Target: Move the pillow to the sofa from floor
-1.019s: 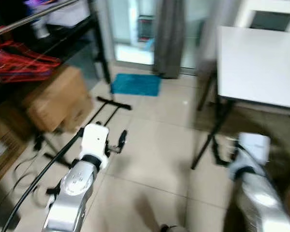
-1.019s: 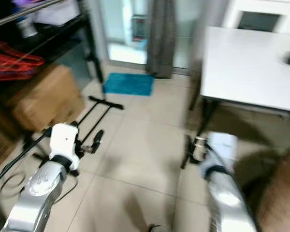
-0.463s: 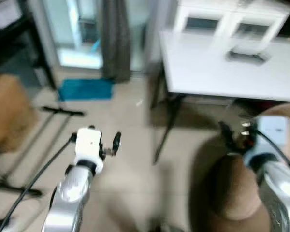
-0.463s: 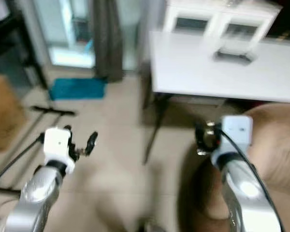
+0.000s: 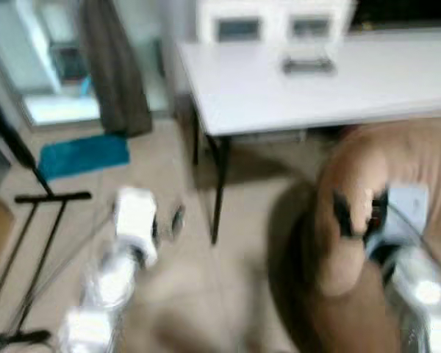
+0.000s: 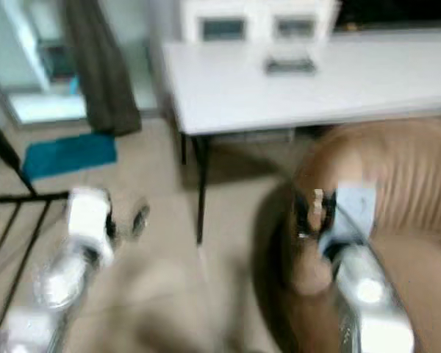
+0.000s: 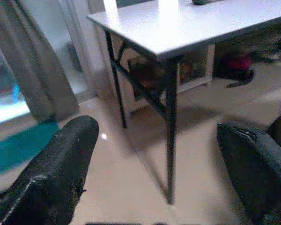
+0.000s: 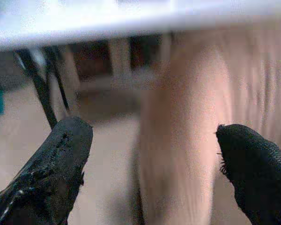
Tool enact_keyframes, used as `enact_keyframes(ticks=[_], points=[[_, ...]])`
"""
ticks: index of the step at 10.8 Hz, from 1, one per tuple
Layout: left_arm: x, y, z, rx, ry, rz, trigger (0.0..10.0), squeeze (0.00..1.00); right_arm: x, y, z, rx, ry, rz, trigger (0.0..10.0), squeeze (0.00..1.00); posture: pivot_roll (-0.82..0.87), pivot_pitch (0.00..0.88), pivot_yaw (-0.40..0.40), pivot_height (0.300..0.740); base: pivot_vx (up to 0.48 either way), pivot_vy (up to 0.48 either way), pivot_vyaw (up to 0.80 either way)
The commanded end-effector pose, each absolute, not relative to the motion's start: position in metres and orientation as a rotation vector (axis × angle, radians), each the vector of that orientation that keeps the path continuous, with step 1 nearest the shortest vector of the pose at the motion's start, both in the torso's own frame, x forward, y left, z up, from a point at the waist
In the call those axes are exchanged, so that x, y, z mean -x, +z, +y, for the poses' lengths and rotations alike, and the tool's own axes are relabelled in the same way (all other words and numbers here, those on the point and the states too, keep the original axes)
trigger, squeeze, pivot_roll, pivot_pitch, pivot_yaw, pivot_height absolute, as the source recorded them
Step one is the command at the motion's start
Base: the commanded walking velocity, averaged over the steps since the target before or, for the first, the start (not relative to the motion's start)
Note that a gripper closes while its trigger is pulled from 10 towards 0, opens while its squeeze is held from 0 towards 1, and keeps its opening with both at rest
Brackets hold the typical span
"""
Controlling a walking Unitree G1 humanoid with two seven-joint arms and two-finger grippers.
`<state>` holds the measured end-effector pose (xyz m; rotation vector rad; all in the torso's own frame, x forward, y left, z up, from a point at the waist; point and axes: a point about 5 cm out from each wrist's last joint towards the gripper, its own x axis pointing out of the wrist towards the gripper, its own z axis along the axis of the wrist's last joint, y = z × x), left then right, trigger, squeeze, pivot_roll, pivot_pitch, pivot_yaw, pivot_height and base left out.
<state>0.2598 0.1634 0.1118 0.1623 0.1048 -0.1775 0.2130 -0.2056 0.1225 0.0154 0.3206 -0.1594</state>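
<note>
Ahead, we see a blurred room from our head camera. A tan sofa point(image 5: 367, 220) fills the lower right, its rounded armrest facing us. Our right end effector point(image 8: 150, 173) hovers in front of that armrest, fingers point(image 8: 61, 164) spread wide apart and holding nothing. Our left end effector point(image 7: 159, 159) hangs over the pale tiled floor point(image 5: 169, 184) to the left, its fingers point(image 7: 61, 159) also spread wide and empty. A white counter point(image 5: 316, 81) on thin black legs stands just behind the sofa, with a small dark object point(image 5: 309, 66) on top. Farther left lie a blue mat point(image 5: 81, 154), a grey curtain point(image 5: 114, 66) and a black metal stand point(image 5: 37, 198). We cannot make out the pillow anywhere.
</note>
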Motion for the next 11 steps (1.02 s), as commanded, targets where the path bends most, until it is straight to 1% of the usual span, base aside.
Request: enact_keyframes(ticks=[1, 2, 3, 4, 6, 8, 10, 11], points=[[-0.263, 0.110, 0.155, -0.162, -0.214, 0.115, 10.0, 0.00, -0.214, 0.125, -0.213, -0.006, -0.207, 0.302, 10.0, 1.00, -0.11, 0.000, 0.068, 0.740, 0.000, 0.000, -0.80], [-0.263, 0.113, 0.147, -0.153, -0.268, 0.106, 10.0, 0.00, -0.217, 0.132, -0.210, -0.013, -0.209, 0.279, 10.0, 1.00, -0.14, 0.000, 0.079, 0.740, 0.000, 0.000, -0.80], [-0.262, 0.111, 0.148, -0.144, -0.256, 0.115, 10.0, 0.00, -0.214, 0.134, -0.211, -0.010, -0.224, 0.271, 10.0, 1.00, -0.15, 0.000, 0.097, 0.740, 0.000, 0.000, -0.80], [-0.262, 0.107, 0.146, -0.166, -0.289, 0.131, 10.0, 0.00, -0.204, 0.134, -0.216, -0.009, -0.270, 0.270, 10.0, 1.00, -0.16, 0.000, 0.107, 0.740, 0.000, 0.000, -0.80], [-0.266, 0.108, 0.142, -0.160, -0.293, 0.127, 10.0, 0.00, -0.200, 0.136, -0.220, -0.009, -0.292, 0.266, 10.0, 1.00, -0.18, 0.000, 0.116, 0.740, 0.000, 0.000, -0.80], [-0.265, 0.108, 0.141, -0.161, -0.300, 0.126, 10.0, 0.00, -0.203, 0.138, -0.216, -0.010, -0.283, 0.258, 10.0, 1.00, -0.17, 0.000, 0.108, 0.740, 0.000, 0.000, -0.80], [-0.272, 0.110, 0.146, -0.172, -0.273, 0.117, 10.0, 0.00, -0.214, 0.143, -0.212, -0.015, -0.265, 0.232, 10.0, 1.00, -0.16, 0.000, 0.114, 0.740, 0.000, 0.000, -0.80], [-0.271, 0.111, 0.143, -0.179, -0.286, 0.111, 10.0, 0.00, -0.215, 0.147, -0.213, -0.023, -0.266, 0.218, 10.0, 1.00, -0.15, 0.000, 0.106, 0.740, 0.000, 0.000, -0.80]])
